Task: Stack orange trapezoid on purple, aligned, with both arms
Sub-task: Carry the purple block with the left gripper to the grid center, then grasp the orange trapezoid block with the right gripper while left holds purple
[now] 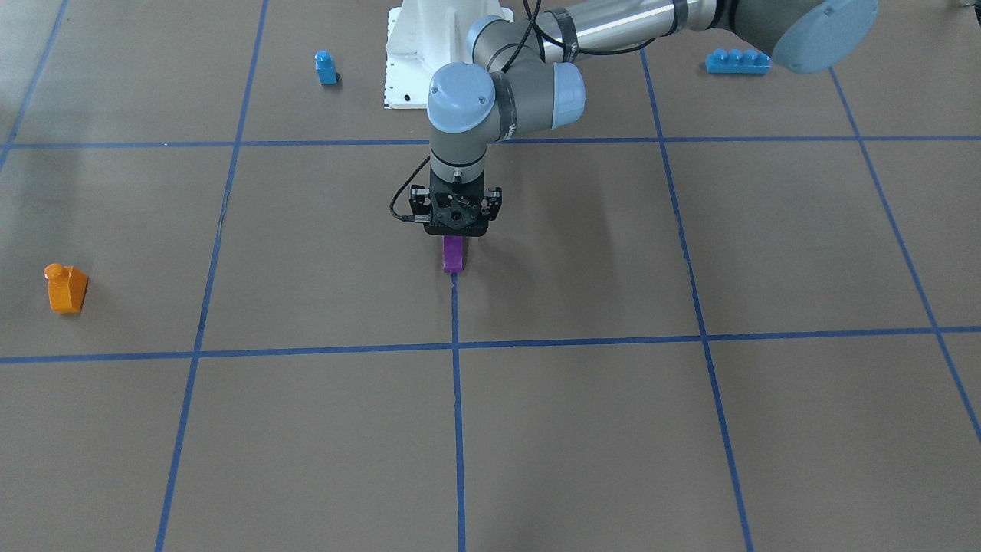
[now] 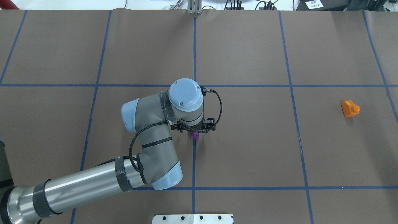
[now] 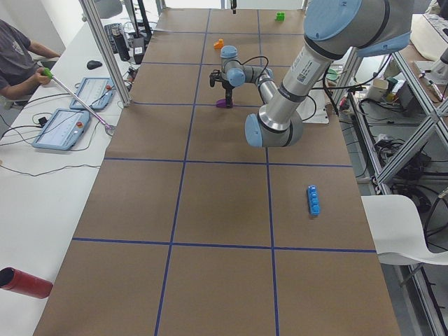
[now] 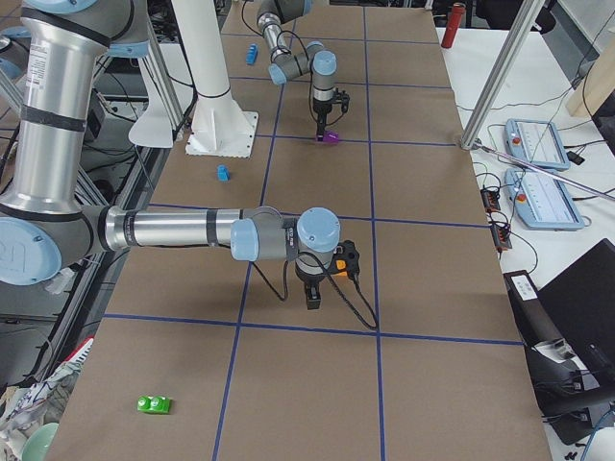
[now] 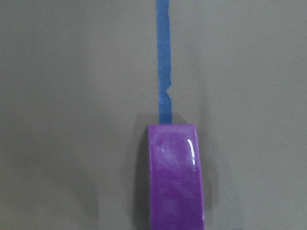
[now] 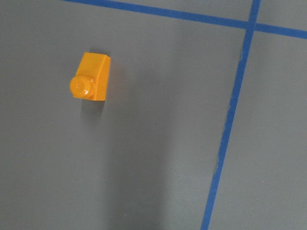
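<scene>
Front-facing view: my left pincer [image 1: 455,233] points straight down at the middle of the table [image 1: 582,429], directly over the purple [image 1: 453,257]. The wrist body hides the fingers, so I cannot tell whether they are apart or clamped. The orange trapezoid [image 1: 66,288] stands alone at 9 o'clock from the purple, well apart. A small blue block [image 1: 326,67] lies at 11 o'clock and a long blue brick [image 1: 737,61] at 1 o'clock.
Overhead view: the purple [image 2: 195,134] peeps out at 6 o'clock from under my left wrist, at the end of a tape line [image 2: 193,161]. The orange trapezoid [image 2: 350,108] is at 3 o'clock.
Right side view: my right pincer [image 4: 312,296] points down well above the table. I cannot tell its state here.
Left wrist view: the purple fills 6 o'clock, with tape running to 12. No fingers show.
Right wrist view: the orange trapezoid sits at 10 o'clock, stud up and off centre. No fingers show.
Step in hand: I judge my left is tending the purple as the base, while the orange is not yet picked up.
Next move: my right must centre over the orange and close on its sides. It must then carry it across and seat it squarely on the purple's stud, so my left has to leave that top free.
</scene>
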You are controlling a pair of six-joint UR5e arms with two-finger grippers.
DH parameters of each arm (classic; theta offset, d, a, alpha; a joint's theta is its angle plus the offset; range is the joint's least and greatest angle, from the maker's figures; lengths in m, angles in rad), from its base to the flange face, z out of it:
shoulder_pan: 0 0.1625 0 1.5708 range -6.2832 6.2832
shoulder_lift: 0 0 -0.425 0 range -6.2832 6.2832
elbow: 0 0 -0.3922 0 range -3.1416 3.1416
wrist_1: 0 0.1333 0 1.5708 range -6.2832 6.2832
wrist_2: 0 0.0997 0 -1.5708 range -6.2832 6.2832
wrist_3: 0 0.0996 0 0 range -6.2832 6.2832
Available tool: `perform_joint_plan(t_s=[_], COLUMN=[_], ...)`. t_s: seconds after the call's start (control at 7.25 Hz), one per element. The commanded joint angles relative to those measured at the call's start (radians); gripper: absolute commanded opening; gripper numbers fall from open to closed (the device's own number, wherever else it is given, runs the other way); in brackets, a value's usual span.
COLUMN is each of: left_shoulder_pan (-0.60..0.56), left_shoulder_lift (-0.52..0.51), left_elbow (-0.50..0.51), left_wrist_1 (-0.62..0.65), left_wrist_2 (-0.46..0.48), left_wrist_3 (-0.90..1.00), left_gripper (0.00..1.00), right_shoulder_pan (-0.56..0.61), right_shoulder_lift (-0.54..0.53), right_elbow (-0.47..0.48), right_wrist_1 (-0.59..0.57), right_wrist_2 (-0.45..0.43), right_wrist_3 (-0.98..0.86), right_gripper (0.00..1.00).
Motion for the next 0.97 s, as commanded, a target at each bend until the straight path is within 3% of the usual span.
perform_joint_plan(t_s=[0.0, 0.14, 0.41, 0.83], left_shoulder_pan=[-0.021, -0.023, -0.023, -0.02], left_shoulder_lift=[0.001, 0.003, 0.003, 0.003], left_elbow=[-0.08, -0.088, -0.093, -0.102], left_wrist_1=[0.083, 0.091, 0.094, 0.094], left_wrist_2=[-0.003, -0.002, -0.002, 0.0], left_wrist_3=[0.001, 0.0, -0.003, -0.029], left_gripper=[0.99, 0.99, 0.99, 0.99], right_shoulder_pan=[-0.083, -0.134, -0.233, -0.303], right_shoulder_lift=[0.036, 0.063, 0.2, 0.294], right_elbow=[-0.014, -0.026, -0.206, -0.278], right_wrist_1=[-0.001, 0.047, 0.234, 0.241], right_wrist_2=[0.0, -0.009, -0.065, -0.092], right_wrist_3=[0.077, 0.196, 0.381, 0.446], right_gripper=[0.99, 0.99, 0.99, 0.99])
